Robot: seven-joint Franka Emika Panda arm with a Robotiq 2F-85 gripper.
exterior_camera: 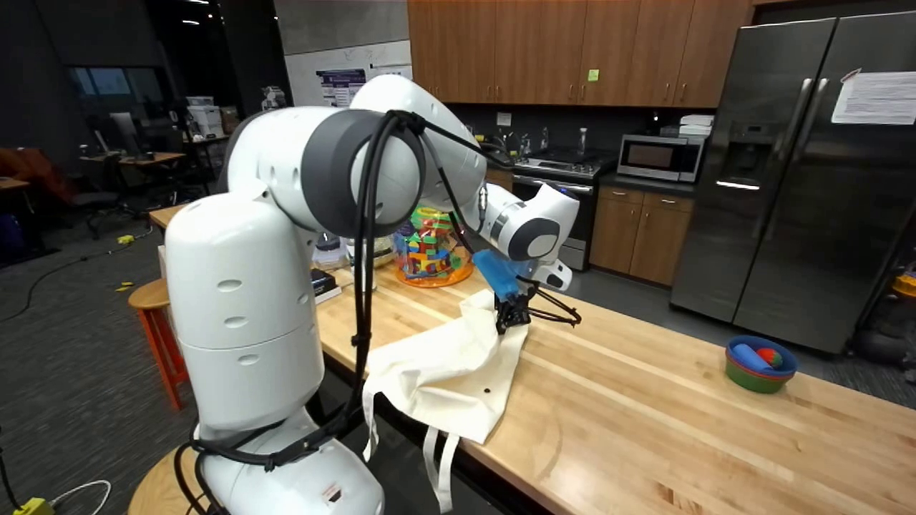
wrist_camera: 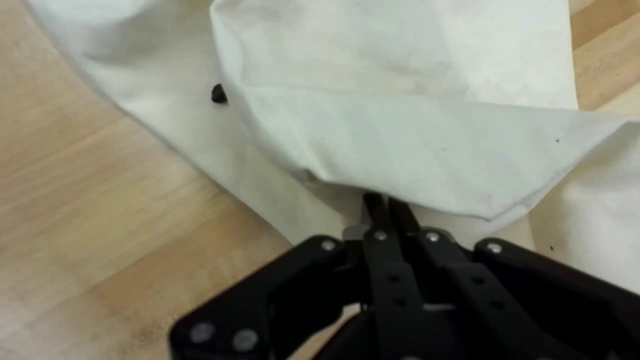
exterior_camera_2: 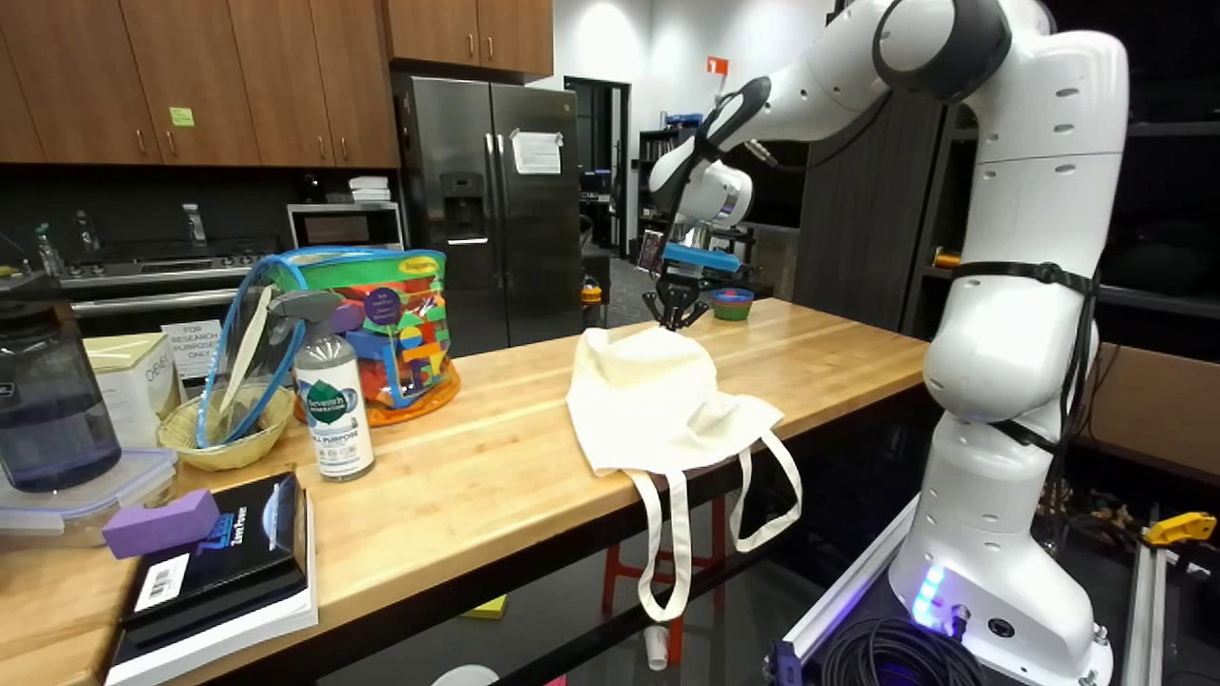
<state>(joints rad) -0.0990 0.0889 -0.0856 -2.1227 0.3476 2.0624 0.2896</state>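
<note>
A cream cloth bag (exterior_camera: 429, 372) lies crumpled on the wooden table, its straps hanging over the near edge. In an exterior view the same bag (exterior_camera_2: 648, 400) bulges up in front of my fingertips. My gripper (exterior_camera: 509, 327) points down at the bag's far side, low over the table. In the wrist view the gripper (wrist_camera: 385, 200) has its fingers (wrist_camera: 377, 217) nearly together, and their tips vanish under a fold of the bag (wrist_camera: 400, 145). Whether fabric is pinched between them cannot be seen. A small dark spot (wrist_camera: 218, 94) shows on the cloth.
Stacked bowls (exterior_camera: 757, 383) with a blue and a red item stand towards the table's far end. A clear bag of toy blocks (exterior_camera_2: 405, 333), a spray bottle (exterior_camera_2: 329, 410), a basket (exterior_camera_2: 224, 453) and a black box (exterior_camera_2: 214, 557) bearing a purple block (exterior_camera_2: 162, 524) occupy the opposite end.
</note>
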